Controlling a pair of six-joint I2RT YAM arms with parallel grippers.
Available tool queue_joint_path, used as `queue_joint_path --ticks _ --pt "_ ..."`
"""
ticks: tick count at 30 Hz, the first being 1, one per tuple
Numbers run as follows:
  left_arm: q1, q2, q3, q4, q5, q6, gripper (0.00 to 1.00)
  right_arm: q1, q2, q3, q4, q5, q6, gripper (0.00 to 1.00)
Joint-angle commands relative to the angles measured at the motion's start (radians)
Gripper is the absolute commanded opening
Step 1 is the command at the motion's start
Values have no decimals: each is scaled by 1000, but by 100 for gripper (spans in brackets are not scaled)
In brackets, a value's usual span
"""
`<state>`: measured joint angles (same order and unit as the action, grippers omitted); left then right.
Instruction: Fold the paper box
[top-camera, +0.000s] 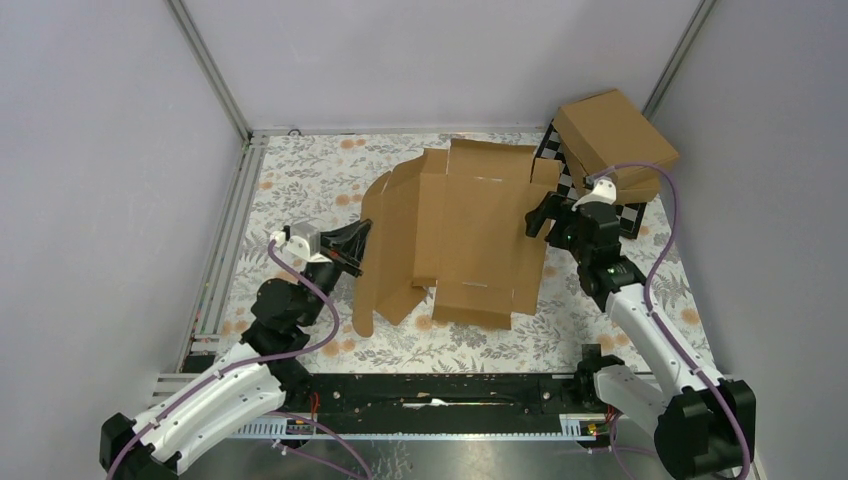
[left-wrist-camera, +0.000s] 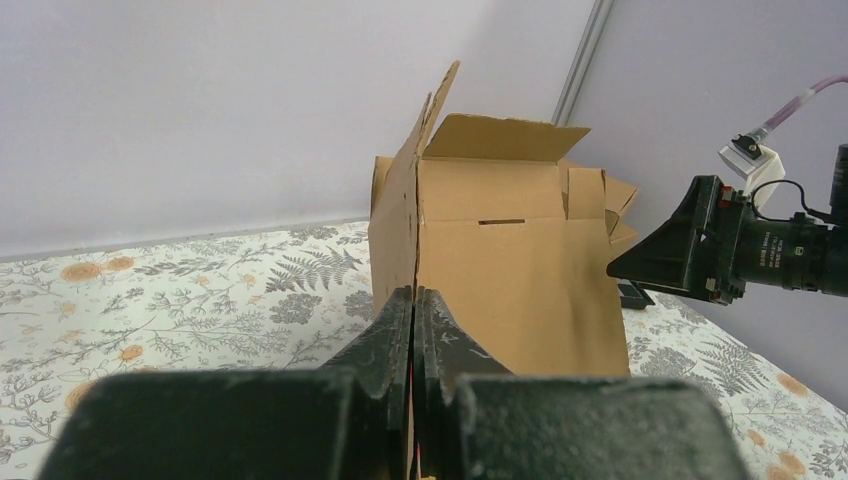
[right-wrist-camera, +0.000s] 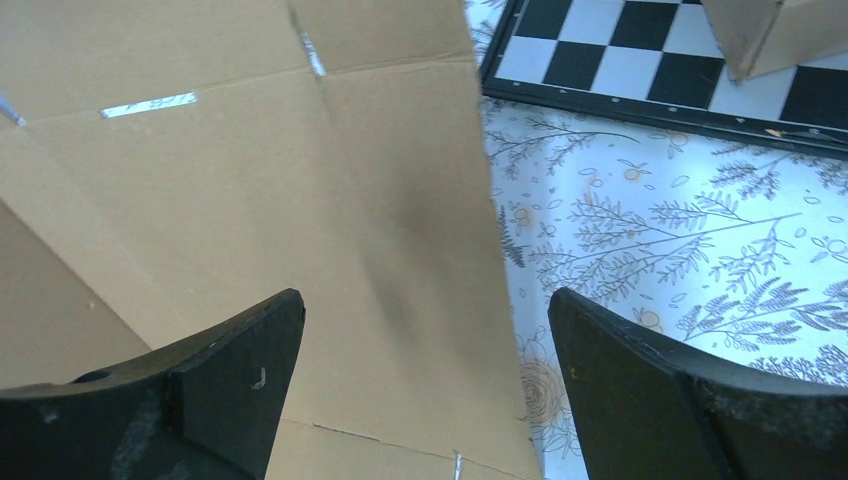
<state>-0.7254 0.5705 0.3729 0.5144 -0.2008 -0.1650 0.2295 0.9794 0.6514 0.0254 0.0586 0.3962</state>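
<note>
Paper box (top-camera: 470, 240) is partly unfolded over the floral table cover (top-camera: 300, 180), at the middle of the table towards the far side. Its broad base panel is raised off the table. In the top view a lidded section with rounded corners spreads to the left, and smaller flaps stick out at the far and near ends.

The left gripper (top-camera: 362, 238) reaches in from the left, and its fingers are pinched together on the edge of the box's left side. In the left wrist view the fingers (left-wrist-camera: 440, 335) meet with the thin cardboard edge between them. The panel they hold stands nearly upright, seen edge-on and running away from the camera. Beyond it a far flap is raised, with a narrow slot cut just below its fold.

The right gripper (top-camera: 538, 218) sits at the box's right edge with its jaws spread wide and gripping nothing. In the right wrist view one finger hangs over the cardboard and the other over the floral cover, so the box's right edge runs between them. Whether either finger touches the cardboard cannot be told.

At the far right corner a black-and-white checkerboard (right-wrist-camera: 650, 50) lies on the table. Two ready-made cardboard boxes (top-camera: 615, 135) are stacked on it, well apart from the left arm and just behind the right one.
</note>
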Motion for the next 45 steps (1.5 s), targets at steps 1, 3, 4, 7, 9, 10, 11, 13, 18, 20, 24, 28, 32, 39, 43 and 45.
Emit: queue_joint_path --ticks 1,3,4,7,9,10,11,13,18,20,24,28,32,39,43,45 --pt "-10 -16 -15 5 -2 19 0 -47 15 28 -10 -32 23 100" --pt "-12 -19 -17 8 1 21 0 -77 26 36 -9 -54 32 100" --pt "-13 -21 -18 9 4 22 0 -93 33 42 -4 -79 36 100" --pt "-19 -25 -21 12 5 26 0 -139 53 30 57 -170 52 100" --pt "-20 -28 -24 15 6 25 0 -159 69 14 116 -230 55 100" --pt "-22 -31 -25 16 7 27 0 -163 81 10 138 -236 52 100" --pt "-24 -33 -26 16 6 27 0 -165 96 8 158 -246 45 100" --pt "-26 -37 -26 18 8 27 0 -167 127 3 223 -284 39 100" --pt "-32 -47 -32 17 8 30 0 -173 234 32 345 -373 37 100" --pt "-36 -53 -32 15 4 31 0 -178 261 50 358 -408 43 98" --pt "-38 -58 -35 16 0 33 0 -184 250 35 397 -436 41 79" --pt "-40 -51 -34 18 1 33 0 -183 240 39 404 -468 28 49" --pt "-41 -54 -34 15 1 30 0 -184 234 42 406 -501 17 9" --pt "-42 -37 -19 22 -26 27 0 -183 240 84 473 -476 60 0" --pt "-42 16 26 50 -58 42 0 -123 299 192 515 -440 71 0" --pt "-41 44 52 64 -91 55 0 -59 304 222 541 -389 -21 0"
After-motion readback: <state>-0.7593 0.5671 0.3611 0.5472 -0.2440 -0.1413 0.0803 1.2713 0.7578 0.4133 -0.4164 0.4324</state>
